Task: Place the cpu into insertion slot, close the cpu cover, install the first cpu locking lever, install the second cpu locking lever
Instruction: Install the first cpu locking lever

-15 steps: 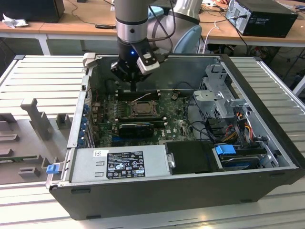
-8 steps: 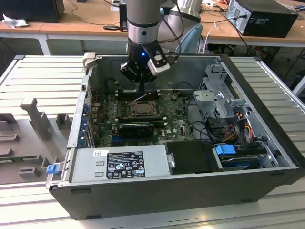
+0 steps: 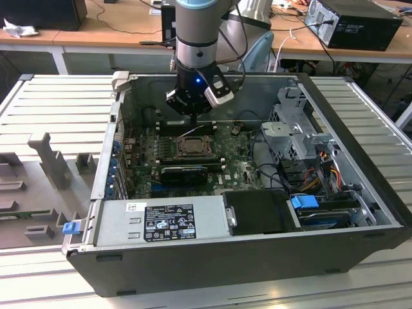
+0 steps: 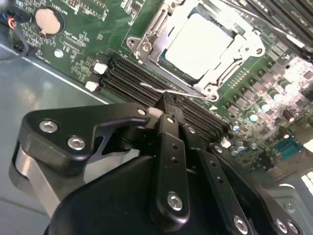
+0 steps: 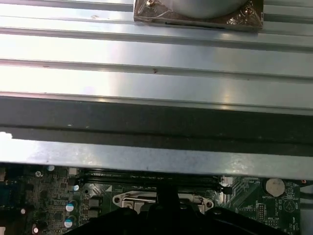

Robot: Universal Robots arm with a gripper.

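Gripper (image 4: 168, 105) fingers are pressed together with nothing between them, tips meeting a thin wire lever (image 4: 171, 91) at centre frame. We are seeing the cpu (image 4: 198, 44) sitting in the insertion slot (image 4: 146, 49) at upper centre, the cpu cover (image 4: 244, 41) lying closed around it.

Pale silver cpu (image 4: 199, 45), green circuit board (image 4: 93, 34), seemingly black fingers (image 4: 170, 128).
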